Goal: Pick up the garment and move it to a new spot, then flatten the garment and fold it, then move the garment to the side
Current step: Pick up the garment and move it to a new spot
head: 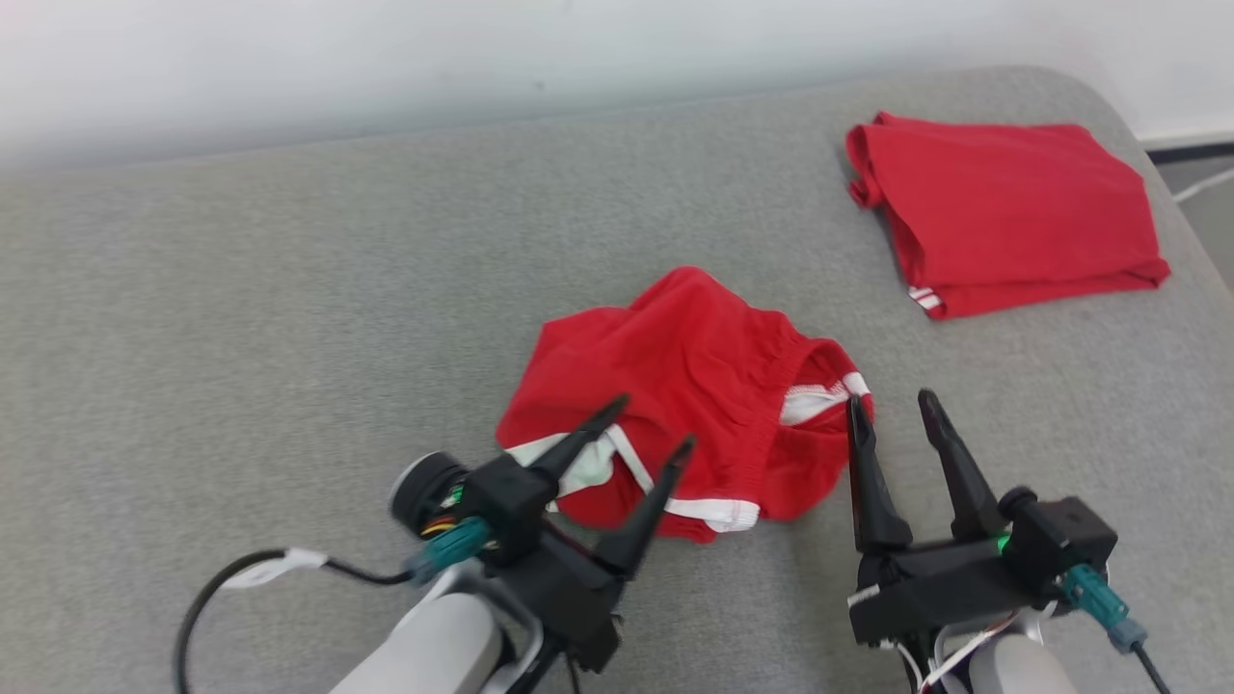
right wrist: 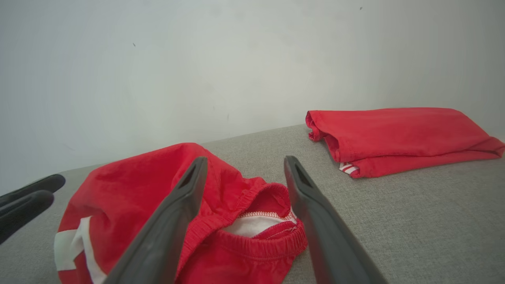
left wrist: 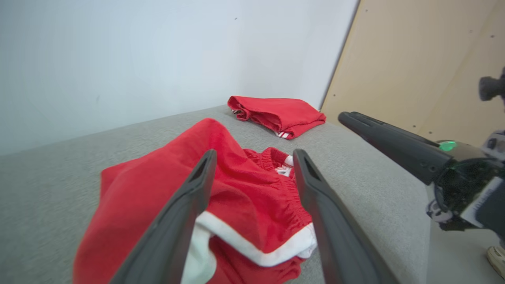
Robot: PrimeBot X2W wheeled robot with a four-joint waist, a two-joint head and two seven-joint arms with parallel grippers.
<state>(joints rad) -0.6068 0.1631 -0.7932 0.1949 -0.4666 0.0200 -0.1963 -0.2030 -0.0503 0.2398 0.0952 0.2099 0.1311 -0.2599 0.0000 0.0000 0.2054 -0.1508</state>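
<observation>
Crumpled red garment (head: 675, 386) is lying mid grey cushion (head: 289, 337), stretching crosswise just ahead of both claws: left gripper (head: 654, 422), spread and empty, is hovering over its white-trimmed hem (head: 713, 511), nearer than the right gripper (head: 891, 397), likewise spread, sitting beside the waistband (head: 781, 386).

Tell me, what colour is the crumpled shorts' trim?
White trim on red shorts, clearest in the left wrist view.
</observation>
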